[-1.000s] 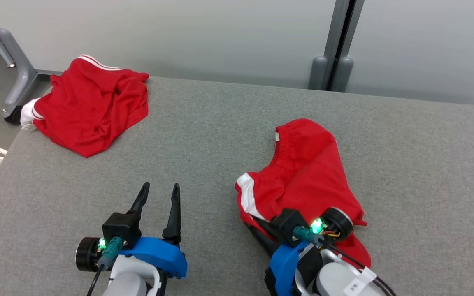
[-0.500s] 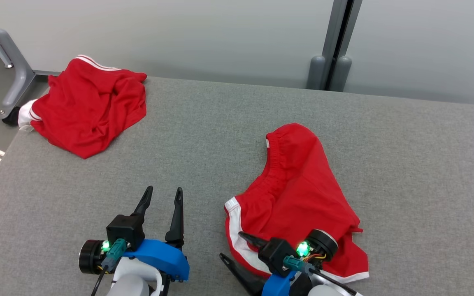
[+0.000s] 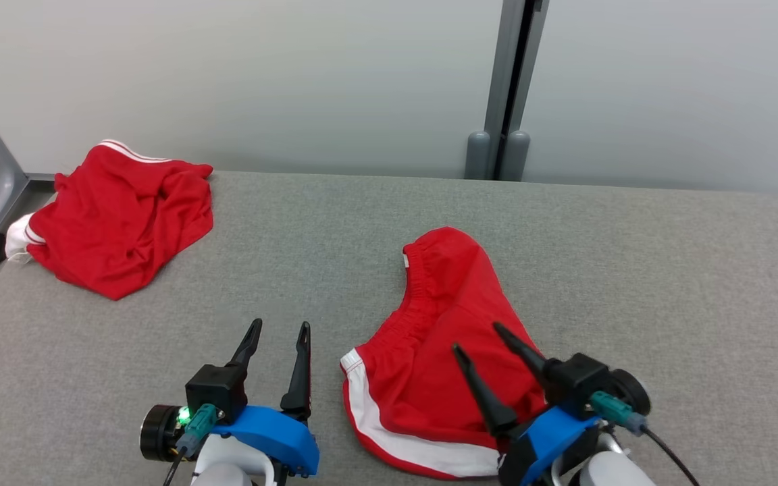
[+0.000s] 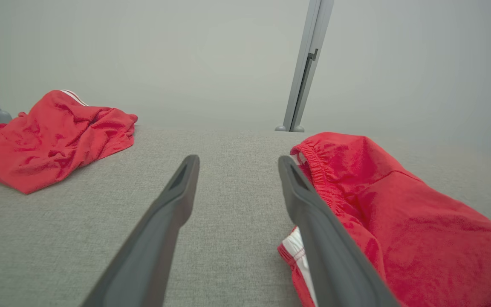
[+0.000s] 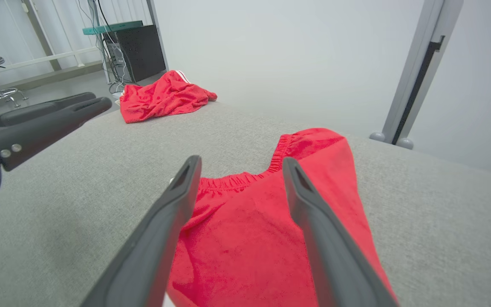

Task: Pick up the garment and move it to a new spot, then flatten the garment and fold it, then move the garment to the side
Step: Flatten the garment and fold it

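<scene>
On the grey table (image 3: 632,270) your left tool (image 3: 279,325) and right tool (image 3: 477,337) stand spread, so pinch the garment (image 3: 423,364) at opposite corners, seemingly bunched, and pull flat.

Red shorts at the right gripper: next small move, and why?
Probably move the left gripper to the white-trimmed hem of the red shorts: the shorts lie bunched on the grey table, and the right gripper above them is open, empty.

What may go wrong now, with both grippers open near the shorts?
1. The shorts lie bunched, one part over another; a pinch by the right gripper may take two layers, so flattening fails.
2. The left gripper hangs beside the white hem; a low reach might push the cloth instead of gripping it.
</scene>
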`<state>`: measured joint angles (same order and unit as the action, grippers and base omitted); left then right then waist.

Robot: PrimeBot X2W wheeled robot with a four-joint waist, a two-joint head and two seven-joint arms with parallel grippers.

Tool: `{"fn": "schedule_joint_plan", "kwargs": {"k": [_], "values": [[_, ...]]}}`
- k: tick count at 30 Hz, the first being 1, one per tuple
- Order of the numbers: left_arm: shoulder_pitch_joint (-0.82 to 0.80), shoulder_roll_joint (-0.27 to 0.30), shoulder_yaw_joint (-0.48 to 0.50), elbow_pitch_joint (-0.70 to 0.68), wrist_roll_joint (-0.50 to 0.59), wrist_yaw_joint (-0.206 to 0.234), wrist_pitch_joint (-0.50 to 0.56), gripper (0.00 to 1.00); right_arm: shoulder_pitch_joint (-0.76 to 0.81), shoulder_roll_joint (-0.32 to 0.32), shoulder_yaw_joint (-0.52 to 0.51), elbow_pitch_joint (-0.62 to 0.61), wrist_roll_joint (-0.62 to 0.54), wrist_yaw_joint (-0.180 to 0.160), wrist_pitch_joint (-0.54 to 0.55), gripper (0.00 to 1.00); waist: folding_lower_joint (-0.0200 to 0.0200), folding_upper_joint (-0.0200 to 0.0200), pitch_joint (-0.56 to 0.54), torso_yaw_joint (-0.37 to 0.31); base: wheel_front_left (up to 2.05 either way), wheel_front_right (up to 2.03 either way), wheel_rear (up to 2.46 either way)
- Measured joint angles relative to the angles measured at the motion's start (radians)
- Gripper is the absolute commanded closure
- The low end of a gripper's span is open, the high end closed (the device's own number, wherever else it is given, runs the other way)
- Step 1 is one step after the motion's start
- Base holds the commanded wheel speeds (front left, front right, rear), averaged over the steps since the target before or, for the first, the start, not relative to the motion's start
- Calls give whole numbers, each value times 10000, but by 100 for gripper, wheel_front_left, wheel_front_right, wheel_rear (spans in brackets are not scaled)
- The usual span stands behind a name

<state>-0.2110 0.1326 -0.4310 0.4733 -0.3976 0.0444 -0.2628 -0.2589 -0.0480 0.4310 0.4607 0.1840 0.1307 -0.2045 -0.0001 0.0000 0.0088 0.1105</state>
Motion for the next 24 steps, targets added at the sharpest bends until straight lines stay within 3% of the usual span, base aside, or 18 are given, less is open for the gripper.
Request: {"fn": "schedule_joint_plan", "kwargs": {"k": [11, 24], "values": [[18, -109, 29, -15, -2, -8, -2, 0, 1008, -8, -3018, -1011, -474, 0, -121, 0, 0, 0, -314, -503, 0, 0, 0], [433, -140, 387, -92, -63, -8, -2, 0, 2069, -10, -4650, -1808, -201, 0, -146, 0, 0, 0, -470, -530, 0, 0, 0]]}}
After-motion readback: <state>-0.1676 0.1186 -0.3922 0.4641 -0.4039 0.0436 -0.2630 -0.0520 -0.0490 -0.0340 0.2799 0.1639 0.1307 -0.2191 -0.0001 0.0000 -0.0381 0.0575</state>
